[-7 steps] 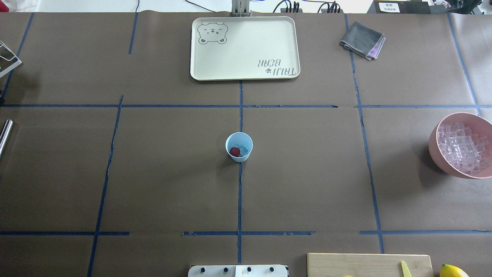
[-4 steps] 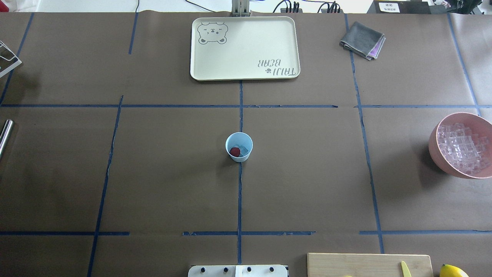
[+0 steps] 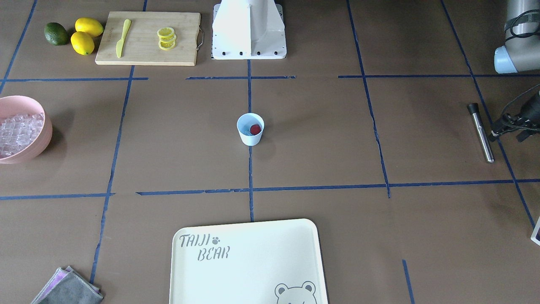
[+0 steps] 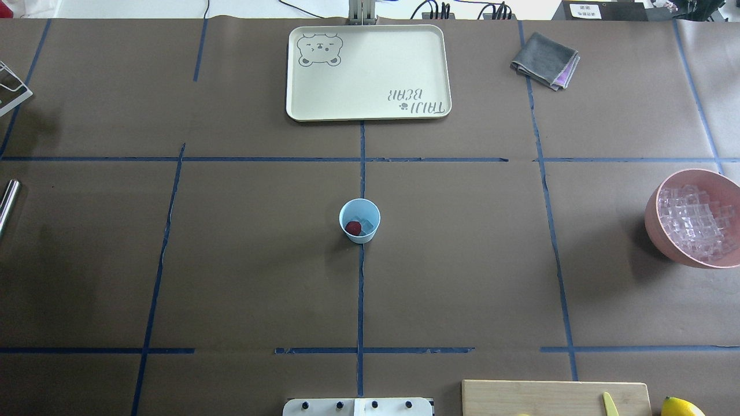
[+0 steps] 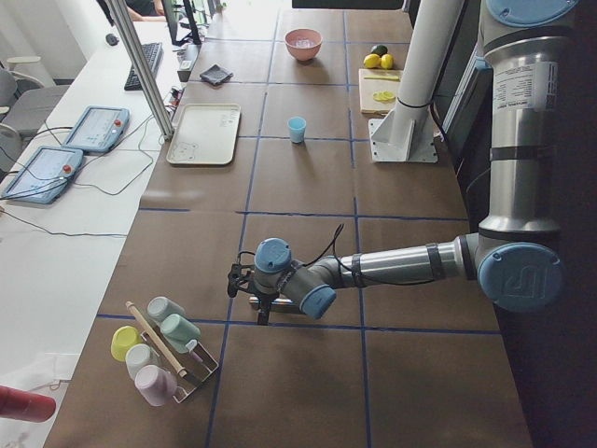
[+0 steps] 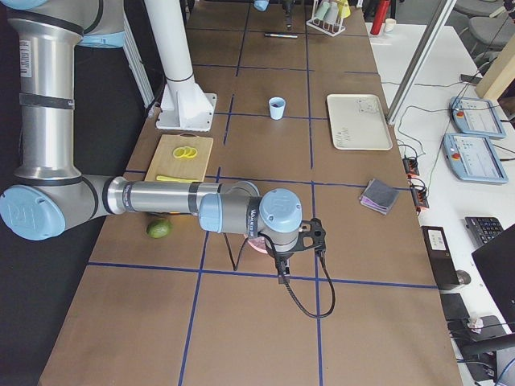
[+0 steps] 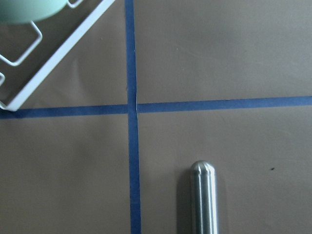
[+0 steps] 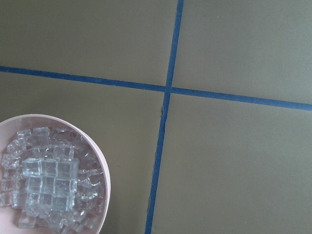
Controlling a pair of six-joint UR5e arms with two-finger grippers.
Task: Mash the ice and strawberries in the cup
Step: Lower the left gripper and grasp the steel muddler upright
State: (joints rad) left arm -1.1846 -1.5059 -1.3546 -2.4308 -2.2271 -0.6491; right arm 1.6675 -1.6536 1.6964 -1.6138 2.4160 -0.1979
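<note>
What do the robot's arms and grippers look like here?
The left arm and right arm are silver-grey tubes with light-blue joint caps and a white printed label on the upper link. The left gripper and right gripper are black, black cable looping by each wrist.

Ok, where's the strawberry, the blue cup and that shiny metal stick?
strawberry (image 4: 353, 227), overhead view, on its red top.
cup (image 4: 359, 200), overhead view, on the far edge of its rim.
metal stick (image 3: 481, 134), front-facing view, on the middle of its shaft.
</note>
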